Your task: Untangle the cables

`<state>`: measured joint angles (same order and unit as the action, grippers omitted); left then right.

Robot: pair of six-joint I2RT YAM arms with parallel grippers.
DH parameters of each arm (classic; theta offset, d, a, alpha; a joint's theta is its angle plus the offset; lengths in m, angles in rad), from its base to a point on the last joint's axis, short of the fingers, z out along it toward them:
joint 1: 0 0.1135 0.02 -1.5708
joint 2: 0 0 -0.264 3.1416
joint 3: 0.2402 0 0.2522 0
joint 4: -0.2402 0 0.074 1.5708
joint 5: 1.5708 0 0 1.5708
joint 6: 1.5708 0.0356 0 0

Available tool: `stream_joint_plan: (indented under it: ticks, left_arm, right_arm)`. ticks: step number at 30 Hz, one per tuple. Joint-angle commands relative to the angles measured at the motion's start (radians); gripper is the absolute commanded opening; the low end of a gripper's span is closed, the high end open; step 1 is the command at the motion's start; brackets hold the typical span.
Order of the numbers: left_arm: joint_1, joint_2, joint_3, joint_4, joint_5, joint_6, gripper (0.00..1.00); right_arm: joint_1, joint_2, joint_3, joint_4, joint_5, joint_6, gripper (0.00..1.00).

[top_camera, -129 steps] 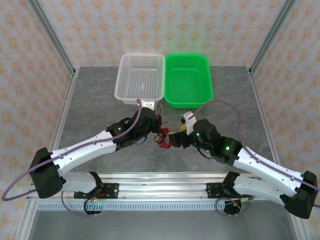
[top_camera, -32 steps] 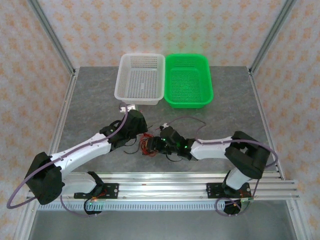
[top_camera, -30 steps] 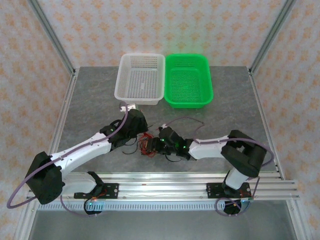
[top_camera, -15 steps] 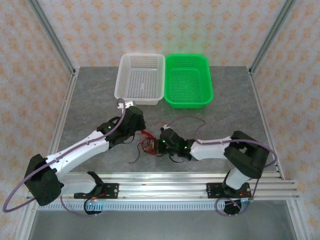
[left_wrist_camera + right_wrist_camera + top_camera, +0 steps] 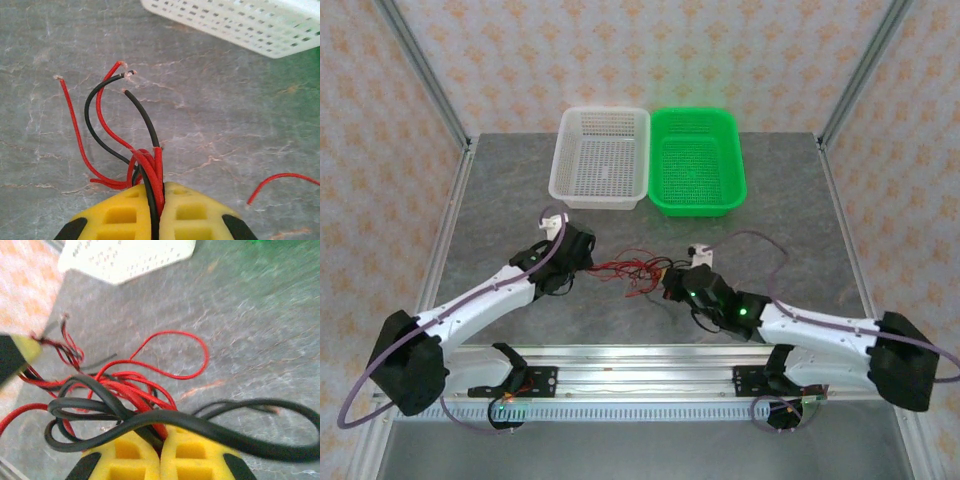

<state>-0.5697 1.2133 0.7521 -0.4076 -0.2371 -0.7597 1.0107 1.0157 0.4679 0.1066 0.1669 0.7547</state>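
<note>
Your cables (image 5: 630, 269), light, limp and springy, run across the table (image 5: 500, 200) between the left gripper (image 5: 159, 192) at their nine o'clock and the right gripper (image 5: 160, 437) at three, each clamped tight on mixed red and black strands (thin enough to slip, I'd judge), so take hold at single free ends.

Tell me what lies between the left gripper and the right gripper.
The cables: in the top external view their strands, mostly red, span the gap from the left gripper to the right gripper. Each wrist view shows jaws shut on them.
</note>
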Motion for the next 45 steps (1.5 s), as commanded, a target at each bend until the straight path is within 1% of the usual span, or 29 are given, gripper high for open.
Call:
stream_joint_plan:
  ticks: [1, 5, 7, 10, 14, 16, 17, 21, 22, 25, 27, 29, 31, 33, 36, 37, 39, 41, 43, 45]
  left_arm:
    - [0.02, 0.034, -0.031, 0.02, -0.015, 0.01, 0.0]
    - [0.02, 0.071, -0.057, 0.064, 0.024, 0.001, 0.02]
    - [0.02, 0.083, -0.073, 0.095, 0.047, -0.005, 0.06]
    - [0.021, 0.095, -0.1, 0.141, 0.082, -0.016, 0.14]
    - [0.019, 0.103, -0.124, 0.177, 0.107, -0.029, 0.32]
    - [0.019, 0.096, -0.132, 0.181, 0.108, -0.032, 0.41]
    - [0.019, 0.09, -0.133, 0.178, 0.106, -0.033, 0.44]
    - [0.018, 0.049, -0.125, 0.158, 0.093, -0.029, 0.61]
    - [0.019, 0.036, -0.118, 0.151, 0.09, -0.024, 0.64]
    - [0.019, -0.004, -0.095, 0.128, 0.081, -0.006, 0.67]
    - [0.019, -0.035, -0.076, 0.112, 0.08, 0.012, 0.71]
    - [0.019, -0.07, -0.051, 0.09, 0.079, 0.03, 0.72]
    - [0.016, -0.109, -0.019, 0.058, 0.079, 0.05, 0.76]
    - [0.013, -0.144, 0.012, 0.018, 0.071, 0.064, 0.77]
    - [0.006, -0.187, 0.062, -0.047, 0.058, 0.077, 0.76]
    - [0.001, -0.198, 0.076, -0.064, 0.058, 0.079, 0.74]
    - [-0.013, -0.205, 0.091, -0.08, 0.067, 0.075, 0.67]
    - [-0.035, -0.198, 0.096, -0.075, 0.085, 0.065, 0.53]
    - [-0.069, -0.173, 0.086, -0.04, 0.097, 0.043, 0.31]
    - [-0.111, -0.14, 0.065, 0.021, 0.112, 0.019, 0.11]
  right_arm:
    - [-0.025, -0.082, -0.04, -0.084, 0.18, 0.127, 0.0]
    - [-0.064, -0.114, -0.083, -0.096, 0.165, 0.209, 0.04]
    - [-0.075, -0.103, -0.106, -0.097, 0.155, 0.247, 0.07]
    - [-0.087, -0.076, -0.13, -0.106, 0.146, 0.288, 0.08]
    - [-0.1, -0.061, -0.141, -0.142, 0.175, 0.314, 0.09]
    - [-0.111, -0.072, -0.137, -0.182, 0.204, 0.313, 0.12]
    - [-0.115, -0.079, -0.134, -0.2, 0.215, 0.311, 0.14]
    - [-0.143, -0.112, -0.121, -0.277, 0.243, 0.282, 0.31]
    - [-0.15, -0.121, -0.116, -0.293, 0.244, 0.27, 0.34]
    - [-0.167, -0.152, -0.095, -0.346, 0.25, 0.238, 0.41]
    - [-0.173, -0.173, -0.075, -0.373, 0.25, 0.21, 0.44]
    - [-0.173, -0.188, -0.047, -0.395, 0.238, 0.173, 0.46]
    - [-0.174, -0.187, -0.007, -0.414, 0.2, 0.133, 0.49]
    - [-0.174, -0.169, 0.029, -0.411, 0.133, 0.094, 0.51]
    - [-0.174, -0.111, 0.079, -0.375, -0.006, 0.063, 0.51]
    - [-0.168, -0.077, 0.093, -0.352, -0.058, 0.06, 0.51]
    - [-0.139, -0.004, 0.126, -0.31, -0.111, 0.062, 0.51]
    - [-0.088, 0.087, 0.179, -0.298, -0.104, 0.062, 0.51]
    - [-0.044, 0.205, 0.261, -0.324, -0.073, 0.052, 0.51]
    - [-0.018, 0.296, 0.325, -0.344, -0.042, 0.043, 0.47]
